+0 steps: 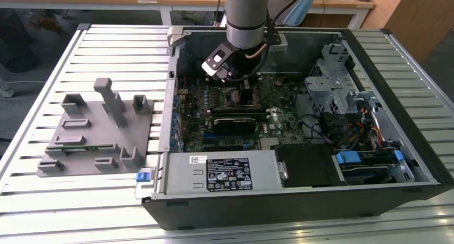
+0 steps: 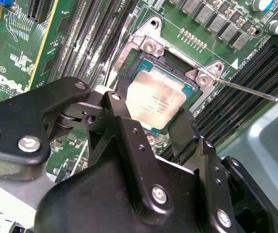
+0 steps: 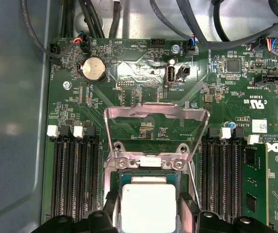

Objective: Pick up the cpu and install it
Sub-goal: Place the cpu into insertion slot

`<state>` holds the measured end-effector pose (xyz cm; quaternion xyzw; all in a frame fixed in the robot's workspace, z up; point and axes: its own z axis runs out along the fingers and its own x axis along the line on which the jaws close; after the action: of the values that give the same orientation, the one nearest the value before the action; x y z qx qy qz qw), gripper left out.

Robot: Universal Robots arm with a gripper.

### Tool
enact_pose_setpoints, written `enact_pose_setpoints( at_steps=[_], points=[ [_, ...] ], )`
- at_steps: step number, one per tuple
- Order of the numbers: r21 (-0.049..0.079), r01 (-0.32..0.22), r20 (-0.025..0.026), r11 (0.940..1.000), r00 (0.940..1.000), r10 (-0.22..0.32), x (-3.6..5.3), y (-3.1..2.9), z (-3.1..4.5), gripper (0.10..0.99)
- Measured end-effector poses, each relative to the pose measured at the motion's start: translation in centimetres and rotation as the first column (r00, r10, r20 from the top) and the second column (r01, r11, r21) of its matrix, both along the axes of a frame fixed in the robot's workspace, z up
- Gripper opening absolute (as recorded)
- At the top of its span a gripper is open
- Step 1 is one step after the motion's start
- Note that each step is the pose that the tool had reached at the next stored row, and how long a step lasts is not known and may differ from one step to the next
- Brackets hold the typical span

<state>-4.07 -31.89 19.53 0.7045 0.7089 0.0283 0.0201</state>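
Observation:
The cpu, a small square chip with a silvery top, lies level in the black socket on the green motherboard. My gripper is down over it. One black finger is against one side of the chip and the other finger is against the opposite side. In the first wrist view the cpu sits between the same fingers of the gripper, below the raised metal load plate. In the exterior view the gripper reaches into the open computer case.
The thin socket lever sticks out beside the socket. Rows of memory slots flank the socket on both sides. The case walls and drive cage surround the board. A grey holder with upright pegs stands outside, at the exterior view's left.

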Motion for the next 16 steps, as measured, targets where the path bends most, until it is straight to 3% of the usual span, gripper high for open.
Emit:
enact_pose_setpoints(
  at_steps=[9, 10, 13, 16],
  points=[
    [0.003, 0.000, -0.0003, 1.0000, 1.0000, 0.000, 0.00, -0.01, -0.01, 0.596],
    [0.004, 0.000, -0.0004, 1.0000, 1.0000, 0.000, 0.00, -0.01, 0.00, 0.529],
    [0.014, 0.000, 0.0000, 0.9999, 1.0000, 0.000, 0.00, -0.01, 0.06, 0.529],
    [0.016, 0.000, 0.0001, 0.9999, 1.0000, 0.000, -0.01, -0.03, 0.21, 0.529]
  ],
)
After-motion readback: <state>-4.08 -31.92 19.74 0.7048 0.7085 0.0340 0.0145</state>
